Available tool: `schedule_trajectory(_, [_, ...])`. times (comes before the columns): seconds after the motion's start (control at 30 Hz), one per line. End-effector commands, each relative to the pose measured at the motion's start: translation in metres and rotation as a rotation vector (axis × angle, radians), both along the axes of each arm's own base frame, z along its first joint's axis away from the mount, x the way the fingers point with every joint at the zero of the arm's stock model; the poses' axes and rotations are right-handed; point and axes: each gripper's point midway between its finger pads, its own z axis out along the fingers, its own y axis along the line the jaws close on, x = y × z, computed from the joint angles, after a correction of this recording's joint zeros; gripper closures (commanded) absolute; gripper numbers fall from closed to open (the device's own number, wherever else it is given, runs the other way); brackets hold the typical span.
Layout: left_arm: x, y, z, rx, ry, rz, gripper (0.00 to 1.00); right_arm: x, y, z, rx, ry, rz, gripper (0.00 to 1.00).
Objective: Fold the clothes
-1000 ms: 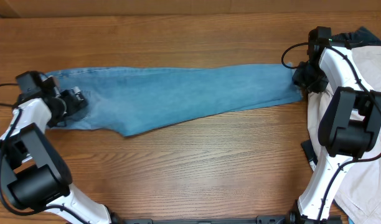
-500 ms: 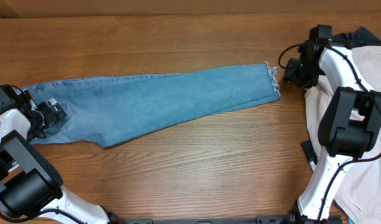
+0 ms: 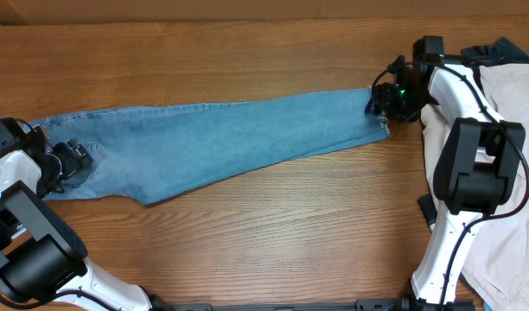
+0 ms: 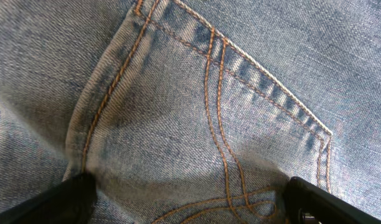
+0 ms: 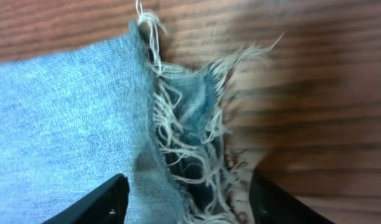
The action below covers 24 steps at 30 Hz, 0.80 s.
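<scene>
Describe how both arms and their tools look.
The left arm and right arm have rounded white shells with bulky black joints. A thin black cable loops by the right wrist. The left tool and right tool are black, with flat dark fingers.

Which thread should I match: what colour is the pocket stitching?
Orange-tan pocket stitching; clearest in left wrist view.

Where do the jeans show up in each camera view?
Overhead: the jeans stretch across the picture's middle, from left edge to upper right.
Left wrist: denim fills the frame, a stitched back pocket centred.
Right wrist: the leg end covers the left half.
Shared landmark: the frayed hem, at overhead's right end and right wrist's centre.
</scene>
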Motion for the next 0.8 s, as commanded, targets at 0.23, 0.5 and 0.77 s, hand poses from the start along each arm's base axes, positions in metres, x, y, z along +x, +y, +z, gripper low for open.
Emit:
schedule_trajectory(0.23, [0.002,-0.019,-0.001,-0.104,-0.009,-0.008,0.0,-0.023,0.03,-0.013,0.111,0.058,0.163,0.96])
schedule_trajectory(0.5, [0.013,-0.051,0.02,-0.247,-0.03,-0.064,0.0,-0.009,-0.052,0.008,-0.182,0.076,-0.136,0.96])
schedule_trajectory(0.77, [0.021,-0.066,0.055,-0.29,0.007,-0.064,0.0,0.009,-0.108,0.095,-0.295,-0.103,-0.282,0.96])
